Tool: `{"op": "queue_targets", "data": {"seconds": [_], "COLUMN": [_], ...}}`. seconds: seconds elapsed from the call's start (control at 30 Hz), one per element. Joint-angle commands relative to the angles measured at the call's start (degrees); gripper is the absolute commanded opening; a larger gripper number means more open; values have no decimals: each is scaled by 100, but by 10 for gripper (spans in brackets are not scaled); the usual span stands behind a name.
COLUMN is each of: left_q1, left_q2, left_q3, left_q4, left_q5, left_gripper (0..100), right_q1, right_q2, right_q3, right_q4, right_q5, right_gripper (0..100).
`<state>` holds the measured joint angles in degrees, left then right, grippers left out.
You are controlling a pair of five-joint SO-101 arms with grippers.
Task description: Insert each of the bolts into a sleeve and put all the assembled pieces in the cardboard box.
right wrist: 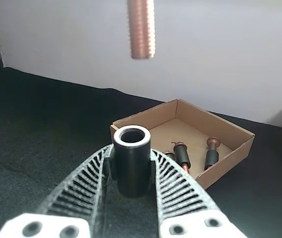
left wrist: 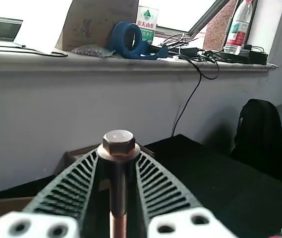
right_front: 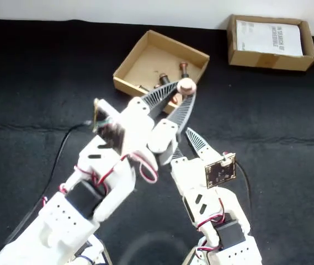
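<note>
My left gripper is shut on a copper bolt, hex head up and shaft pointing down, near the cardboard box's front edge. My right gripper is shut on a black sleeve, held upright with its bore open. The bolt's threaded end hangs above the sleeve, apart from it and slightly off to one side. In the high view the left arm's wrist covers the sleeve. The cardboard box holds a few assembled pieces.
A second, smaller cardboard box with a printed sheet stands at the back right. The two arms sit close together at the middle of the black cloth. A cable runs beside the left arm.
</note>
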<state>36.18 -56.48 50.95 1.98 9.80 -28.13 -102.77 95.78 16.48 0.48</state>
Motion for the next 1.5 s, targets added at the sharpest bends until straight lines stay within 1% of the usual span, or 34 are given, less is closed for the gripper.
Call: {"op": "queue_targets", "data": {"seconds": [0.0, 0.13, 0.37, 0.47, 0.67, 0.93, 1.03, 1.1, 1.3, 1.47], "left_q1": [-198, -189, -31, -57, -57, -84, -84, -84, -84, 57], "left_q2": [40, 40, 31, 22, 31, 31, 31, 31, 66, 31], "left_q3": [-48, -22, 418, 541, 585, 734, 778, 778, 813, 1332], "left_q4": [9, 18, 26, 26, 26, 26, 18, 18, 18, 0], "left_q5": [88, 105, 132, 501, 563, 484, 123, 53, 35, 35], "left_gripper": [9, 9, 9, 9, 9, 9, 9, 9, 9, 9], "right_q1": [57, 57, 66, 66, 66, 66, 66, 66, 66, 66], "right_q2": [-40, -40, 4, -13, -31, -31, -31, -31, -31, -31], "right_q3": [760, 760, 760, 760, 760, 760, 760, 760, 760, 760], "right_q4": [22, 13, 13, 13, 13, 13, 13, 13, 13, 13], "right_q5": [-44, -44, -44, -44, -44, -44, -44, -44, -44, -35], "right_gripper": [7, 7, 7, 7, 7, 7, 7, 7, 7, 7]}}
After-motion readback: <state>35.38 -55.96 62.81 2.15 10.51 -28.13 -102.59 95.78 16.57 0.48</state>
